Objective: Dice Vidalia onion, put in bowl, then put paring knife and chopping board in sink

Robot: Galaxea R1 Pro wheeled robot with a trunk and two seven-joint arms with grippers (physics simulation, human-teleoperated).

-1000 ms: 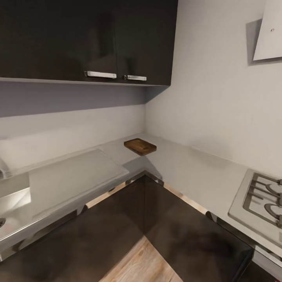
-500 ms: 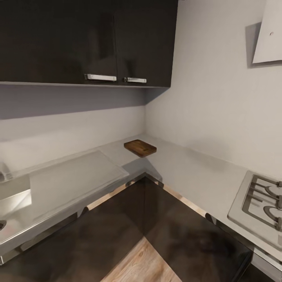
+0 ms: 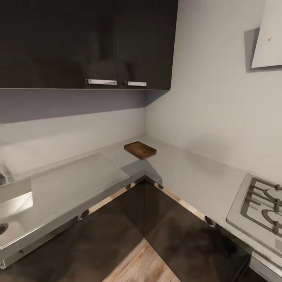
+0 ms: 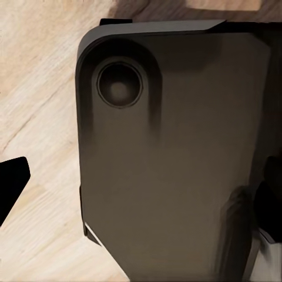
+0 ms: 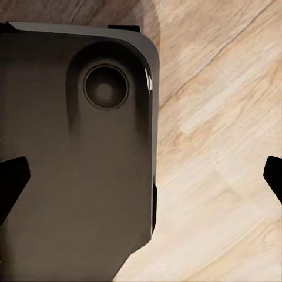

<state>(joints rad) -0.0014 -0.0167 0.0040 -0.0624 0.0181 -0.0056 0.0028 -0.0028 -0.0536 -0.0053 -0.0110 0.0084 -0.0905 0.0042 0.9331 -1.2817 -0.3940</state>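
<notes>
The dark-brown chopping board [image 3: 140, 149] lies in the far corner of the grey countertop [image 3: 184, 172]. Part of the steel sink [image 3: 15, 201] is at the left edge of the head view, with a flat draining surface [image 3: 74, 180] beside it. The Vidalia onion, paring knife and bowl are out of view. My left gripper [image 4: 141, 188] and right gripper [image 5: 141, 179] hang over my dark base and the wooden floor. Each has its fingertips [image 5: 12, 182] far apart and holds nothing.
Dark wall cabinets [image 3: 86, 43] with two metal handles hang above the counter. A gas hob [image 3: 258, 205] sits in the countertop at the right, under a hood [image 3: 270, 35]. Dark cabinet fronts [image 3: 164, 231] form an inner corner over the wood floor [image 3: 139, 266].
The whole head view has shifted a little: the wall cabinets and the hob sit lower, so the camera moved. The chopping board has not moved on the counter.
</notes>
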